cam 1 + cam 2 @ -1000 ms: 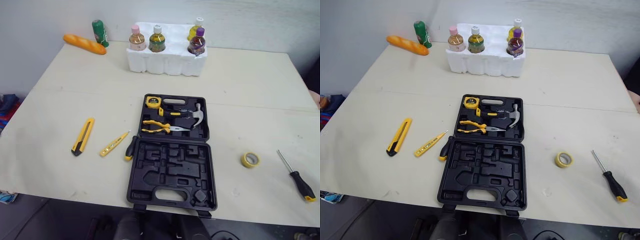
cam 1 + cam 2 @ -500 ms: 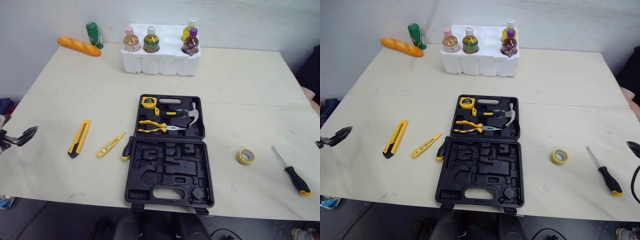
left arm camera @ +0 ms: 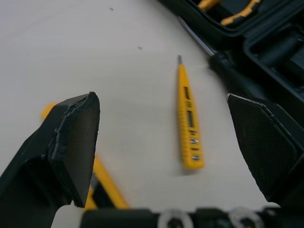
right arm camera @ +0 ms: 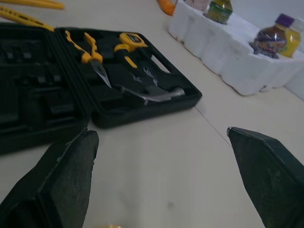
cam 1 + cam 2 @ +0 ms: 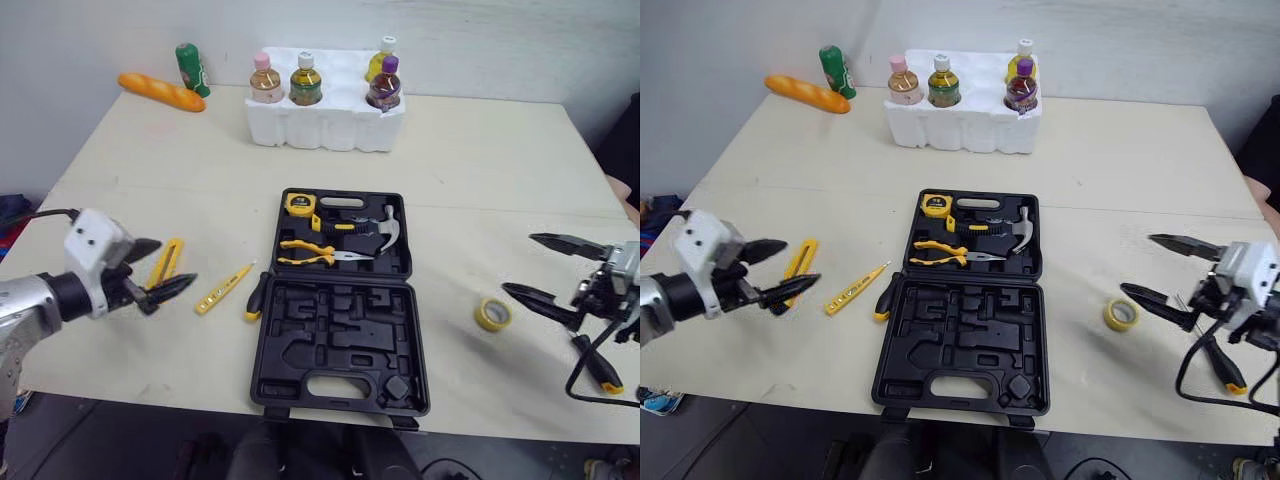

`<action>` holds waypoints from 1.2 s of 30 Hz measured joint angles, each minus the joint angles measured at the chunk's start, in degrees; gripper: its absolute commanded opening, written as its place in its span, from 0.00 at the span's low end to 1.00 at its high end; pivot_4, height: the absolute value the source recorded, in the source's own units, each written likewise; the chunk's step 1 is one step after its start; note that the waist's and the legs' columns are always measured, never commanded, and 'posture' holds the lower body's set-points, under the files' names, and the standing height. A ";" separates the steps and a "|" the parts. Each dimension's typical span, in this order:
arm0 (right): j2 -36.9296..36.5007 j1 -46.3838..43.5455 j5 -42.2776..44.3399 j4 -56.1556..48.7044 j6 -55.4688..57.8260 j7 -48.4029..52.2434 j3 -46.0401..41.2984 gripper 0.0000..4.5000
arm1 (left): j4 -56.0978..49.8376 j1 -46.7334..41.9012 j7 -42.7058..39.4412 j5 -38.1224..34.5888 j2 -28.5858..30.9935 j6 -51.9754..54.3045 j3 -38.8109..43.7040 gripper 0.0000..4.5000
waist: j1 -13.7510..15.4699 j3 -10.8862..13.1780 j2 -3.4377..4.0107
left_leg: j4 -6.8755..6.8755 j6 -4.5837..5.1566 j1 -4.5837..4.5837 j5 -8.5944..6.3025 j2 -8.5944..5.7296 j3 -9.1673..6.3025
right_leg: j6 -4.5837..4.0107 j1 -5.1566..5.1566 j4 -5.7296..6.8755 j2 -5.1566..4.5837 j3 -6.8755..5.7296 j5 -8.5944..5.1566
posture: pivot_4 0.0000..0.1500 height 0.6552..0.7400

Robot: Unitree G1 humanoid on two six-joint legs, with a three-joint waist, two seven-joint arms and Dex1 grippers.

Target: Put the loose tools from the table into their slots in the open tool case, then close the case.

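Note:
The black tool case (image 5: pixel 340 345) lies open mid-table. Its far half holds a tape measure (image 5: pixel 303 204), pliers (image 5: pixel 318 254) and a hammer (image 5: pixel 375 228); the near half's slots are bare. Left of it lie a black-handled screwdriver (image 5: pixel 258 297), a yellow tester pen (image 5: pixel 225 288) and a yellow utility knife (image 5: pixel 160 268). My left gripper (image 5: pixel 177 262) hovers open over the knife, partly hiding it. A yellow tape roll (image 5: pixel 493 314) and a second screwdriver (image 5: pixel 598 368) lie to the right. My right gripper (image 5: pixel 518 264) stands open just above the roll, holding nothing.
A white foam tray (image 5: pixel 325 125) holding several bottles stands at the back, with a baguette (image 5: pixel 162 92) and a green bottle (image 5: pixel 190 68) at the back left. A black cable (image 5: pixel 585 375) loops under my right wrist near the table's front edge.
Both arms have come in from the sides: the left gripper now sits over the utility knife, the right beside the tape roll. The tools and the case have not moved.

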 measured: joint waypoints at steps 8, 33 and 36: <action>2.01 -0.52 1.66 -6.52 4.49 -0.68 3.07 1.00 | -8.00 -1.23 7.87 2.52 -2.63 6.98 -11.54 1.00 | 1.10 0.00 0.00 | 0.09 -0.21 -0.07 0.07 0.00 -0.03 | 0.00 0.04 -0.10 0.05 0.00 0.00 | 1.00 1.00; 1.98 0.04 -0.98 -5.84 1.97 1.34 3.65 1.00 | -2.54 -7.89 12.41 9.37 -13.16 6.18 -23.10 1.00 | 2.31 0.00 0.00 | 0.21 -0.24 -0.06 0.09 0.04 -0.09 | 0.00 0.14 -0.14 0.18 0.00 0.00 | 1.00 1.00; 1.98 0.29 -0.97 -5.84 1.96 1.51 3.65 1.00 | -1.88 -8.14 12.48 9.92 -13.46 5.67 -23.09 1.00 | 2.31 0.00 0.00 | 0.21 -0.24 -0.06 0.09 0.04 -0.10 | 0.00 0.15 -0.14 0.18 0.00 0.00 | 1.00 1.00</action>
